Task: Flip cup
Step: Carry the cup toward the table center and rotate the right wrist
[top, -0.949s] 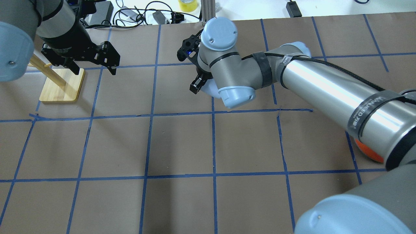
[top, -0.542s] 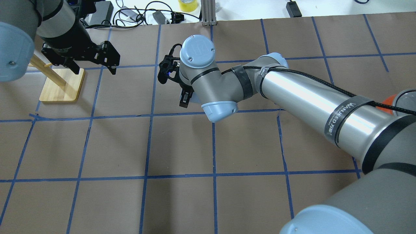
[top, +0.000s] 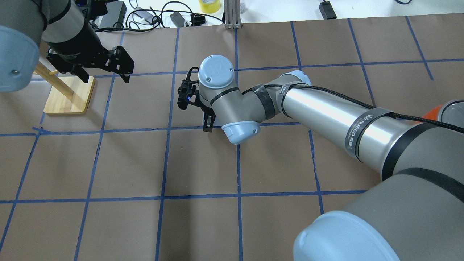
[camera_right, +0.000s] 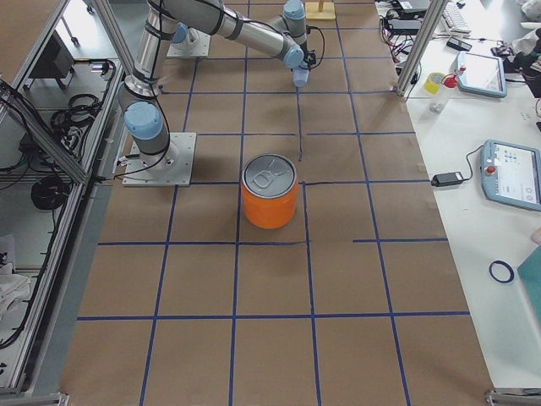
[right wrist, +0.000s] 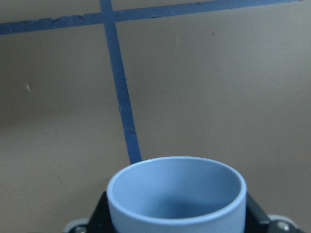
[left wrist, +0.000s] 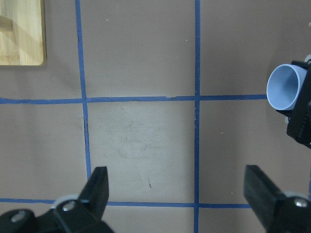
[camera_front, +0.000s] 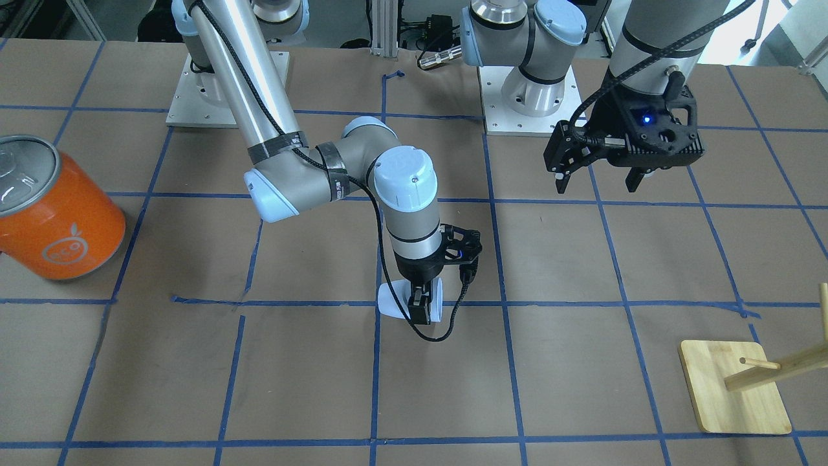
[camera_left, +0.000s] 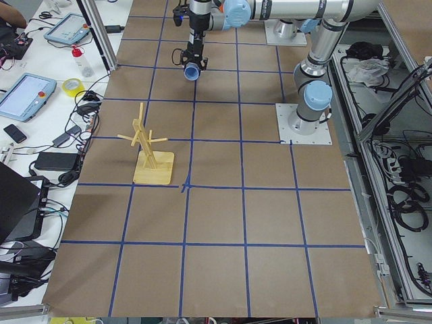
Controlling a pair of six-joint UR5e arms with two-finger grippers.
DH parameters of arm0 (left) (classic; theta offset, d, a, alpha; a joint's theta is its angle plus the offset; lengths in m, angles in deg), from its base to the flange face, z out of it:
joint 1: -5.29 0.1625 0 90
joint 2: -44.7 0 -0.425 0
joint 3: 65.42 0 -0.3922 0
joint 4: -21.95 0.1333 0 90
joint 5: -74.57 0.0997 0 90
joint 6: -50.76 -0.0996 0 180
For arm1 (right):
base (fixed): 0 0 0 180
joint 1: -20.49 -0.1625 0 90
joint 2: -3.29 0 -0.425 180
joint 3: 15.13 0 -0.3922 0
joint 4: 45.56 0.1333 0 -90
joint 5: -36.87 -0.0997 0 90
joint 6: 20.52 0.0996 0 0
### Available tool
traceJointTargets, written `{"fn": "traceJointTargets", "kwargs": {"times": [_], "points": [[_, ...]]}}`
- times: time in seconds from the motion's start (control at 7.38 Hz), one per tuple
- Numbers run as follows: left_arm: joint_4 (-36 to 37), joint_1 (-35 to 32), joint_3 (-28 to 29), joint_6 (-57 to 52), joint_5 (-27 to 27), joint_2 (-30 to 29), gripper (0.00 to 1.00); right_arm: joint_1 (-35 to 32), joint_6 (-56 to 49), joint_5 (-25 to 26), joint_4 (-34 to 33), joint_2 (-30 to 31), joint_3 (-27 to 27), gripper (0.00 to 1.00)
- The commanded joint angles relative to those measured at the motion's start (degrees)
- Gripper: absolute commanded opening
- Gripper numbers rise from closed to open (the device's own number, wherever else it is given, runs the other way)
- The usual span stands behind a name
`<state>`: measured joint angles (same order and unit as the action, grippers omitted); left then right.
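My right gripper (camera_front: 415, 308) is shut on the small pale blue cup (camera_front: 391, 302) and holds it on its side, low over the brown table near a blue tape crossing. The right wrist view looks straight into the cup's open mouth (right wrist: 175, 199), with the black fingers (right wrist: 255, 211) at either side. The cup also shows in the left wrist view (left wrist: 284, 87) and in the exterior left view (camera_left: 192, 72). In the overhead view the wrist hides the cup and only one right finger (top: 208, 124) shows. My left gripper (camera_front: 598, 182) hangs open and empty above the table, well apart from the cup.
A large orange can (camera_front: 58, 213) with a silver top stands on my right side of the table. A wooden peg stand (camera_front: 731, 395) stands on my left side, near the left gripper (top: 105, 78). Cables and a tape roll (top: 209, 5) lie beyond the far edge.
My right arm has swung left and then back toward the robot with the cup in its grip, and the wrist has turned. The left arm has not moved.
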<state>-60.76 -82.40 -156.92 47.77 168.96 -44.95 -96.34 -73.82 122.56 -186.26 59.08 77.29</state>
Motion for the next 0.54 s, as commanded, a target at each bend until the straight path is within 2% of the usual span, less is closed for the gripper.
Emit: {"fn": "traceJointTargets", "kwargs": {"times": [0.0, 0.14, 0.41], "points": [[0.2, 0.1, -0.1, 0.0, 0.0, 0.0, 1.00, 0.0, -0.8, 0.0, -0.4, -0.5, 0.4, 0.32], [0.2, 0.2, -0.1, 0.0, 0.0, 0.0, 1.00, 0.0, -1.6, 0.0, -0.5, -0.5, 0.4, 0.50], [0.3, 0.1, -0.3, 0.0, -0.1, 0.0, 1.00, 0.0, -1.6, 0.2, -0.5, -0.4, 0.4, 0.92]]}}
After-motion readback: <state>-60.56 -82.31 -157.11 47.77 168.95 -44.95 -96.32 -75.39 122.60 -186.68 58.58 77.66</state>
